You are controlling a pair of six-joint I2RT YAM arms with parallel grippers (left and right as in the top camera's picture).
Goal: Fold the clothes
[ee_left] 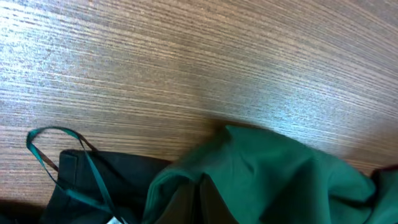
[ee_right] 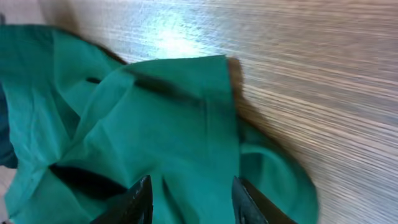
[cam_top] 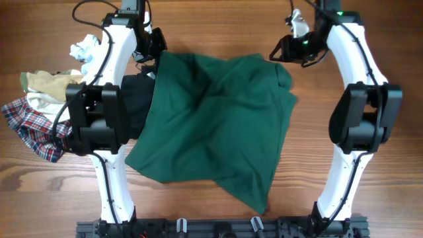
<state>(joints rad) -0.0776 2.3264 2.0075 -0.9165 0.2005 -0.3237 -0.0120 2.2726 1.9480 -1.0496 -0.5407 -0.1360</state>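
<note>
The large dark green garment [cam_top: 218, 125] lies spread and creased across the middle of the table. My left gripper [cam_top: 156, 51] is at its far left corner. In the left wrist view the green cloth [ee_left: 273, 180] bunches up at the fingertips, behind the dark fingers, and it looks pinched. My right gripper [cam_top: 285, 50] is at the far right corner, open, with both fingertips [ee_right: 194, 202] apart just above the green cloth [ee_right: 161, 124] and holding nothing. A black garment [cam_top: 135, 96] lies partly under the green one's left edge; the left wrist view shows it [ee_left: 124, 180] with a teal loop.
At the left edge lies a pile of a white garment [cam_top: 86, 47], a beige one [cam_top: 46, 84] and a red-blue plaid one [cam_top: 33, 129]. Bare wooden table [cam_top: 218, 26] lies beyond the green garment. The arm bases stand at the front edge.
</note>
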